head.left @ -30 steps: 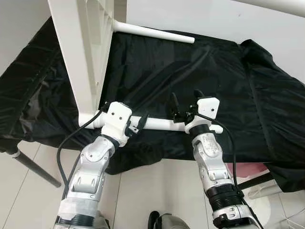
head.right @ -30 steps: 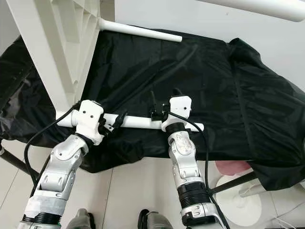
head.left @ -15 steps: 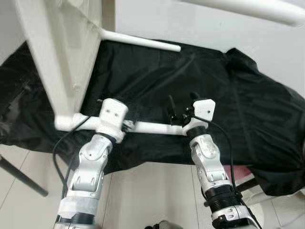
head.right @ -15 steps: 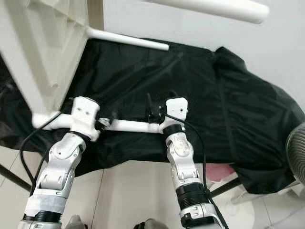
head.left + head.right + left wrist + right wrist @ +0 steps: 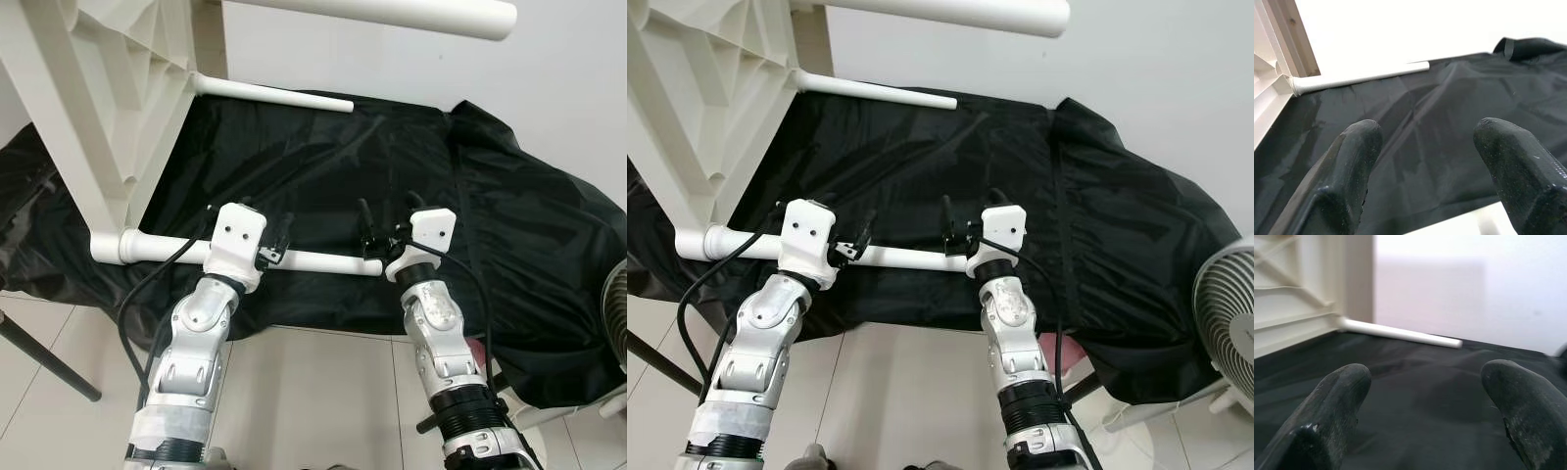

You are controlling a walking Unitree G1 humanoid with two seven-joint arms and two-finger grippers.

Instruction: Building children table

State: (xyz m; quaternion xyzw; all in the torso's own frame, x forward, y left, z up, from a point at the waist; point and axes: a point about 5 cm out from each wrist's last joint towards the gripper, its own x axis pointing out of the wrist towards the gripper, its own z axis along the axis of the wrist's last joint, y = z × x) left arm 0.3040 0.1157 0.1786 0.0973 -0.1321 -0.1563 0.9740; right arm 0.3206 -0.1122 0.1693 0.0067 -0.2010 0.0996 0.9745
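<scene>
The white tabletop (image 5: 93,93) of the children's table stands tipped on its side at the far left over a black cloth (image 5: 509,235), with three white legs pointing right from it: a near leg (image 5: 323,261), a far leg (image 5: 269,93) and an upper leg (image 5: 392,12). The left gripper (image 5: 277,245) sits at the near leg's middle and the right gripper (image 5: 384,223) at its free right end. Both claws are released, their fingers (image 5: 1347,166) spread wide.

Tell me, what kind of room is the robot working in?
Probably an ordinary home room: pale floor tiles, a plain white wall, a standing fan, and a black cloth spread under a white children's table.
</scene>
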